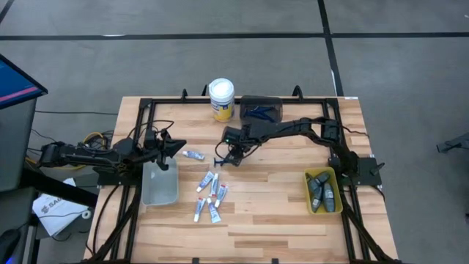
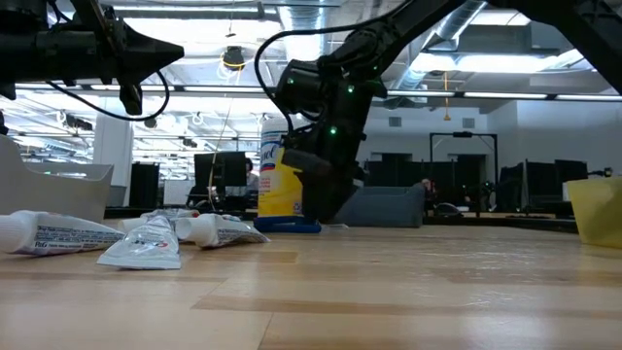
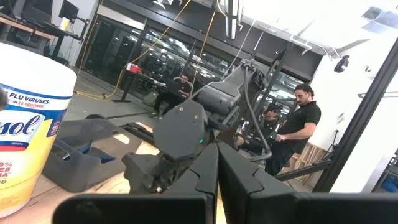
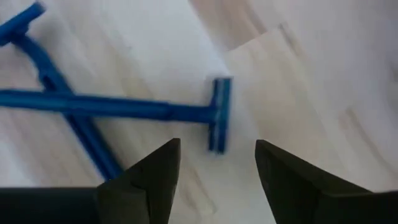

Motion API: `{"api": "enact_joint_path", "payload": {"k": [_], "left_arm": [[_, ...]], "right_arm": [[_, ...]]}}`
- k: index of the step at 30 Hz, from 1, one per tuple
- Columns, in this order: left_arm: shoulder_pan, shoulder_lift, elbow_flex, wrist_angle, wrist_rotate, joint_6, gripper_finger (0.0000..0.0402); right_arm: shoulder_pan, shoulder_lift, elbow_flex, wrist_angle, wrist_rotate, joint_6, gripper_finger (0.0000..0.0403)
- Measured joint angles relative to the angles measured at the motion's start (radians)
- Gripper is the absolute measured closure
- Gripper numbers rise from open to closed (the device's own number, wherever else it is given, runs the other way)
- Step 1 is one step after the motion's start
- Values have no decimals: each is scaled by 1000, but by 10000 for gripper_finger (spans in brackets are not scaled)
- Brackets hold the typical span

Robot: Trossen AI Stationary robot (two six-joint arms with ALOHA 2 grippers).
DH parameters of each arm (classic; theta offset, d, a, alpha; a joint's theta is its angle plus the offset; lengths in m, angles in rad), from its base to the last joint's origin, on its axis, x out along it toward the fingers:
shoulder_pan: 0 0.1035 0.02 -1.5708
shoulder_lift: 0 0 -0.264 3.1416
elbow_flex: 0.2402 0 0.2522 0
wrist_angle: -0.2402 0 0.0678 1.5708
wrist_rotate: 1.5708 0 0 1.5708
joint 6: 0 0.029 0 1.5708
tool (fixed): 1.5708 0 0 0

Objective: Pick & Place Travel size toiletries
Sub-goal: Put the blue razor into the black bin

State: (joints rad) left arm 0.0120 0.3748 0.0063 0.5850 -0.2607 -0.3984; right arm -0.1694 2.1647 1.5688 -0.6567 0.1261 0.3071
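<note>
On the wooden counter (image 1: 256, 213), a cluster of small white-and-blue tubes (image 1: 209, 196) lies nearest, with a yellow tray (image 1: 311, 199) of dark grey oblong pods (image 1: 322, 192) to the right. The left hand (image 1: 178, 146) hovers over a clear tray (image 1: 160, 183), fingers pressed together. Farther in, the right hand (image 4: 216, 163) hangs spread and empty above two crossed thin blue razors (image 4: 93, 109) lying on the wood. A white-lidded yellow jar (image 1: 221, 98) stands farthest.

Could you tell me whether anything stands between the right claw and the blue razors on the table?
Nothing visible does. The right claw is open just above the bare wood, and the two crossed blue razors lie right ahead of its fingertips with only table between them.
</note>
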Motion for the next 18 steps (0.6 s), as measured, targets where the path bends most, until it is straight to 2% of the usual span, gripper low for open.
{"api": "enact_joint_path", "payload": {"k": [7,18], "left_arm": [[0,0,0,0,0,0,401],[0,0,0,0,0,0,401]], "right_arm": [[-10,0,-5,37,1,-3,222],[-12,6,-5,49,-24,-2,287]]}}
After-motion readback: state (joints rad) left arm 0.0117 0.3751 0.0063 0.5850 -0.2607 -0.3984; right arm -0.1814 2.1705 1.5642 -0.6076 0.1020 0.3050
